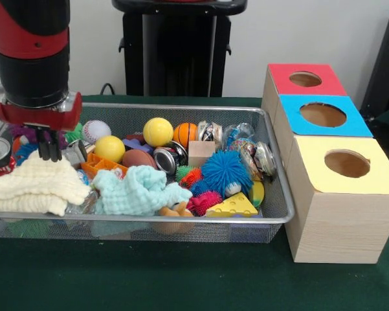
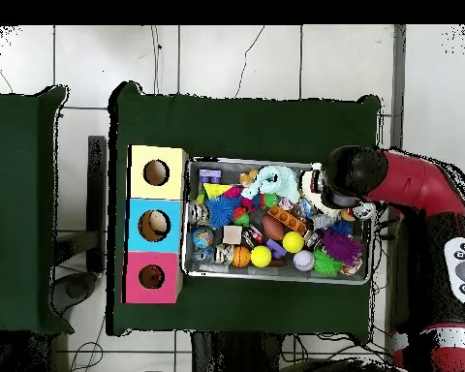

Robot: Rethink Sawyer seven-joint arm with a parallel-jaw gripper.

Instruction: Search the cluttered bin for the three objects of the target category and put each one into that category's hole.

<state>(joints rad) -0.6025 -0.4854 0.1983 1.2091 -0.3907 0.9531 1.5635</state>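
From my station I see the gripper [image 1: 50, 153] low over the left end of the wire bin [image 1: 272, 214], its fingers [image 1: 44, 150] drawn close together, nearly touching, with nothing between them; they hang just over the cream cloth [image 1: 35, 184] and beside a silver can [image 1: 75, 153]. The bin is packed: a yellow ball [image 1: 158, 131], a small basketball [image 1: 185, 134], a blue spiky ball [image 1: 226, 172], a mint cloth [image 1: 137, 190], a cheese wedge [image 1: 233, 206]. On the green desk [image 1: 149, 278] beside the bin stand the red-topped box [image 1: 305, 79], the blue-topped box [image 1: 323, 115] and the yellow-topped box [image 1: 346, 165], each with a round hole.
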